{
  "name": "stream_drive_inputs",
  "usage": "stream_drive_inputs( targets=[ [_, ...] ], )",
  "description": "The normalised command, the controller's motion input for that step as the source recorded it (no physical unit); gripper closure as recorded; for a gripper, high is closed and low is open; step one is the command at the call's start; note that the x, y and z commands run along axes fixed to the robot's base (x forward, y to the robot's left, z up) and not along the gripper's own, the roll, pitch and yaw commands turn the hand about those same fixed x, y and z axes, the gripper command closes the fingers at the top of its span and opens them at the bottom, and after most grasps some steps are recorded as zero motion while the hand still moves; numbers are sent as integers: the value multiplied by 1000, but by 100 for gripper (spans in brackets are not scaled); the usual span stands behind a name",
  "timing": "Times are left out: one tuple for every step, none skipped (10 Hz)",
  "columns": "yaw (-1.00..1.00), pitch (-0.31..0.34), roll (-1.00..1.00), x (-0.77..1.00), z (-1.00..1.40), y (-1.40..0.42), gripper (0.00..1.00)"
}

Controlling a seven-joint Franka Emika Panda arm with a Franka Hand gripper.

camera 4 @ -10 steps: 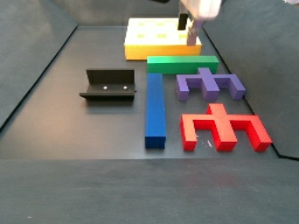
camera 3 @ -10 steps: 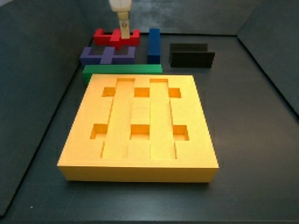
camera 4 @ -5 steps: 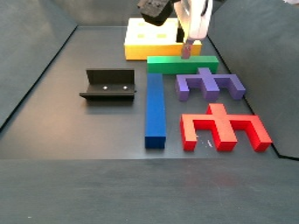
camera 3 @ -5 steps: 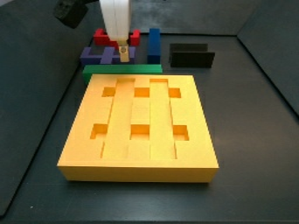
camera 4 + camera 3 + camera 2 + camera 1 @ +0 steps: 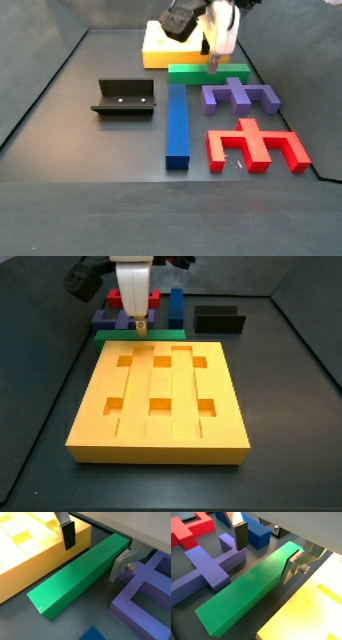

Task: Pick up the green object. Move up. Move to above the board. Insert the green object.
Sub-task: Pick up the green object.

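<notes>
- Gripper hangs over the green object with its flat silver fingers spread apart, one on each long side of the bar, nothing clamped between them yet; the straddling pose looks set for a squeeze across the bar's narrow width.
- Board, the big yellow-orange block and largest piece in both side views, lies flat with its square holes and lengthwise grooves empty; nothing is seated in it.
- Green object lies flat on the floor just beside the board's short edge, running along it, so a lift and a short carry would likely bring it over the grooves.
- Purple cross-shaped block sits just beyond the green object, on the side away from the board, close enough that the finger on that side has little room.
- Blue bar and red piece lie farther from the board.
- Fixture stands well apart from the board, and holds nothing.
</notes>
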Motion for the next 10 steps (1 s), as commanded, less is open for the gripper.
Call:
stream_drive_inputs(
  targets=[
    [6,86,73,11,-254,0,0],
    [0,64,64,-20,-283,0,0],
    [0,53,43,-77,-271,0,0],
    [0,43,49,-51,-243,0,0],
    [0,36,54,0,-243,0,0],
    [0,41,79,0,-240,0,0],
    [0,50,96,0,-223,0,0],
    [0,56,56,0,-114,0,0],
    [0,41,21,0,-129,11,0],
    [0,26,0,0,-129,0,0]
  ],
)
